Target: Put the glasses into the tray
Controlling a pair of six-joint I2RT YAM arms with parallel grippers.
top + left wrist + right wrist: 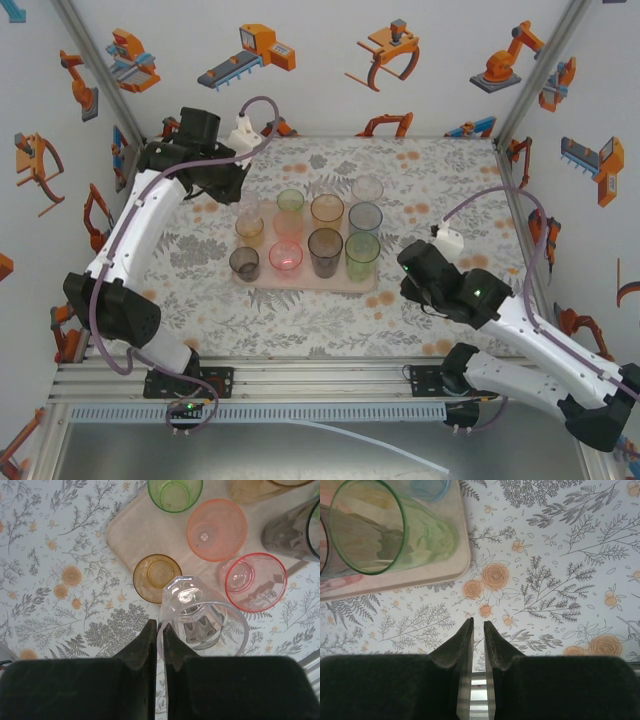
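Observation:
The pale pink tray [315, 288] lies mid-table with several tinted glasses standing on it, among them a green one [362, 255] and a dark smoky one [325, 250]. My left gripper [160, 625] is shut on the rim of a clear glass [200, 615]. It holds that glass above the tray's [135, 530] left edge, beside a short amber glass [157, 577] and a pink one [255, 581]. In the top view this gripper [243, 195] is at the tray's back left. My right gripper [477, 625] hangs over bare tablecloth off the tray's [420, 575] front right corner, jaws a narrow gap apart and empty.
The floral tablecloth [440, 180] has room to the right of the tray and in front of it. The green glass [370, 530] stands close to the right gripper's upper left. An aluminium rail [320, 385] runs along the near edge.

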